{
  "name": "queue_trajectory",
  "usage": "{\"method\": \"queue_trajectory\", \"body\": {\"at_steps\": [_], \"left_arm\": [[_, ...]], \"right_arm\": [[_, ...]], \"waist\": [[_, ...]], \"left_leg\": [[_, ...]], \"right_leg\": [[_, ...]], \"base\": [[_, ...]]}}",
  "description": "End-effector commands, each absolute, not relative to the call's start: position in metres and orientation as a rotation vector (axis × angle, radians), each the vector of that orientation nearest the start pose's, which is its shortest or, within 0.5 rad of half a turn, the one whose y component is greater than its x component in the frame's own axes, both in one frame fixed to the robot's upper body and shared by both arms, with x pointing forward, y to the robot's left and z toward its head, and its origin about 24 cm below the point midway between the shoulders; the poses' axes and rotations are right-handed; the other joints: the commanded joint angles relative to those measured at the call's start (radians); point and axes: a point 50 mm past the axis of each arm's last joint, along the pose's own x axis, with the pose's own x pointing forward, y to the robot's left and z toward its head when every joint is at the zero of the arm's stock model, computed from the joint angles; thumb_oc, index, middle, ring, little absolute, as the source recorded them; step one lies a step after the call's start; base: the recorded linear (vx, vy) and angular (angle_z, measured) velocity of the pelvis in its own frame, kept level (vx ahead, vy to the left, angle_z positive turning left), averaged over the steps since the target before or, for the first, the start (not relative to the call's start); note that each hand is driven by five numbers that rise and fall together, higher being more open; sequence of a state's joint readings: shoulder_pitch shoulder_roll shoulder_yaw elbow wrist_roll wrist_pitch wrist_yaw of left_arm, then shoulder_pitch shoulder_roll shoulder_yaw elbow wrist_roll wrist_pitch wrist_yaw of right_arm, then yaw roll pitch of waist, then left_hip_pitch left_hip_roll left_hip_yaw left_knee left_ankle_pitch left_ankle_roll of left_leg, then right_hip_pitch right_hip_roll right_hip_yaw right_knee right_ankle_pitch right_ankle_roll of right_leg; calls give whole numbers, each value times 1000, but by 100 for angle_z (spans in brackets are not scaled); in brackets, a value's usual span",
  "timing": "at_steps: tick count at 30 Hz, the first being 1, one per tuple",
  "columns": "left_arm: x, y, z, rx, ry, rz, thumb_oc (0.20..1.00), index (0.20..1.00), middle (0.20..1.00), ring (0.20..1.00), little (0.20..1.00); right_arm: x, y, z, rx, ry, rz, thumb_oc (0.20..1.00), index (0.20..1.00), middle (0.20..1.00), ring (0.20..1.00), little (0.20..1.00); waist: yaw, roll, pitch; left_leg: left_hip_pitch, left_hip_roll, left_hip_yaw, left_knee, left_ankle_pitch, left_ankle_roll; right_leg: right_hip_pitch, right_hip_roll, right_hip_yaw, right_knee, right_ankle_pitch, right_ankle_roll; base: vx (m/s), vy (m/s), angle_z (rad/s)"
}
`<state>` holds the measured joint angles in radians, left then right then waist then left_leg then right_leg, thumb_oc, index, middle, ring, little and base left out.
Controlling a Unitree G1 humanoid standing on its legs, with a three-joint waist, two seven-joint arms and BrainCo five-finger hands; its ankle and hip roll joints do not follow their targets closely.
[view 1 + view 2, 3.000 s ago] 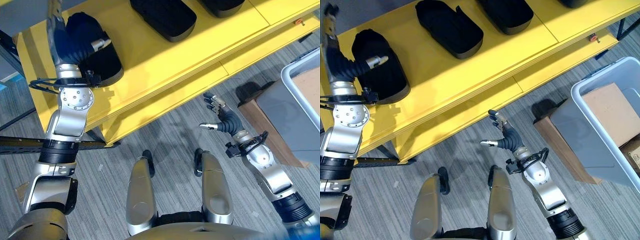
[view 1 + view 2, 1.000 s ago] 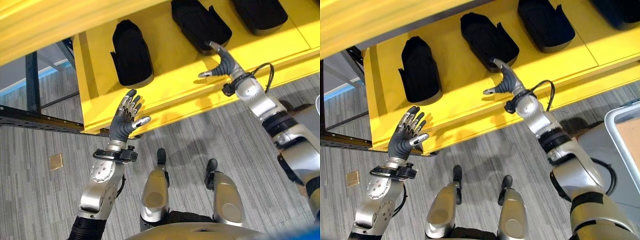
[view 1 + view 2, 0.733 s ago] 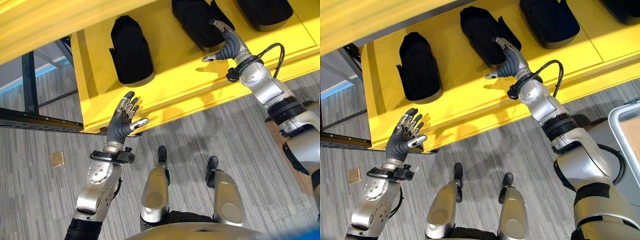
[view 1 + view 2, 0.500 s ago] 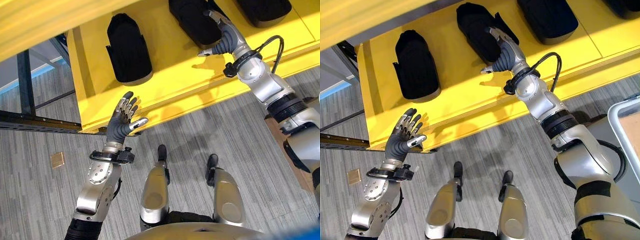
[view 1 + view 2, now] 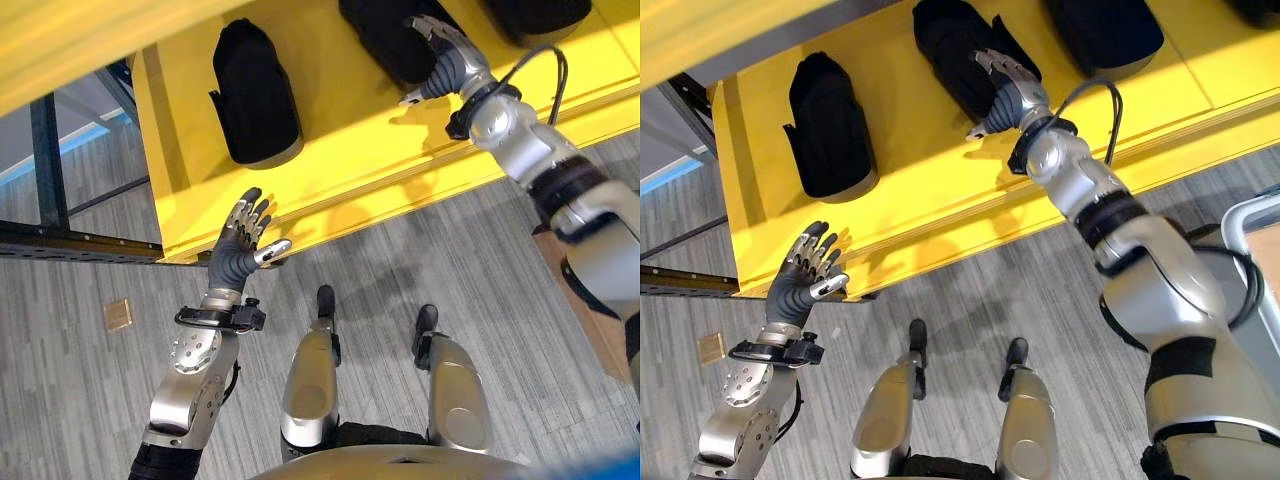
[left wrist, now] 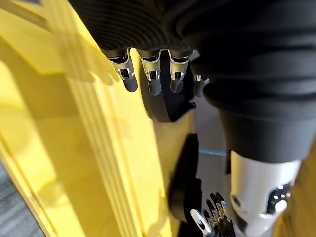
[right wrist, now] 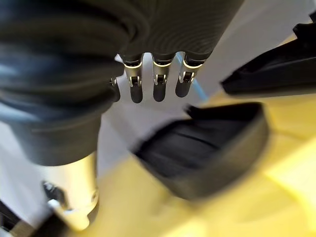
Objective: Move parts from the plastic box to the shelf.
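Reaching over the yellow shelf [image 5: 330,165] with empty hands.
The right hand [image 5: 1008,88], fingers spread, hovers at the middle black part [image 5: 952,55]; nudge gently, keeping it flat. The left hand [image 5: 240,245] waits below, fingers apart.

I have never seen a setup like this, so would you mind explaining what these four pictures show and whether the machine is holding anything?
This is a humanoid robot seen through its own cameras. Two pictures look down from its head, and two look along each wrist, past the fingers. A yellow shelf carries black parts: one on the left, a second further right and more beyond. The right hand reaches over the shelf beside that second part with straight fingers and holds nothing. The left hand is raised, open and empty, near the shelf's front edge. Below is grey floor.
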<state>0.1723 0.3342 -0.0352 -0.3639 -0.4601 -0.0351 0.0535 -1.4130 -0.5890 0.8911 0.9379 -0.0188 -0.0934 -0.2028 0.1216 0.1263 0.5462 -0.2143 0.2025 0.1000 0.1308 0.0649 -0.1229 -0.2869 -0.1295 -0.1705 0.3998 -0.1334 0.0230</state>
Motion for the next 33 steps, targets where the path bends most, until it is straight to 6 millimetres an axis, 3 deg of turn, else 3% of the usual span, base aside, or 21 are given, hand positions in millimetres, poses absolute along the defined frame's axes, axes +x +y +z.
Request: {"method": "queue_trajectory", "body": {"at_steps": [1,13,33], "left_arm": [[205,182,124,-157,-342,-87,1000,1000,1000,1000,1000],[203,185,121,-163,-334,-65,1000,1000,1000,1000,1000],[199,188,114,-174,-305,-51,1000,1000,1000,1000,1000]], "right_arm": [[405,-106,346,-1133,-690,-20,1000,1000,1000,1000,1000],[413,-102,328,-1144,-611,-2,1000,1000,1000,1000,1000],[423,-114,286,-1054,-457,18,1000,1000,1000,1000,1000]], "waist": [[21,51,-26],[25,59,-26],[40,65,-26]], "left_leg": [[-13,90,-45,15,32,-20],[-22,99,-44,30,32,-27],[-41,112,-56,53,30,-37]], "right_leg": [[15,-18,91,-26,298,83],[10,-15,90,-21,305,81],[10,-10,90,-21,312,80]], "base": [[0,0,0],[1,1,0],[0,0,0]]}}
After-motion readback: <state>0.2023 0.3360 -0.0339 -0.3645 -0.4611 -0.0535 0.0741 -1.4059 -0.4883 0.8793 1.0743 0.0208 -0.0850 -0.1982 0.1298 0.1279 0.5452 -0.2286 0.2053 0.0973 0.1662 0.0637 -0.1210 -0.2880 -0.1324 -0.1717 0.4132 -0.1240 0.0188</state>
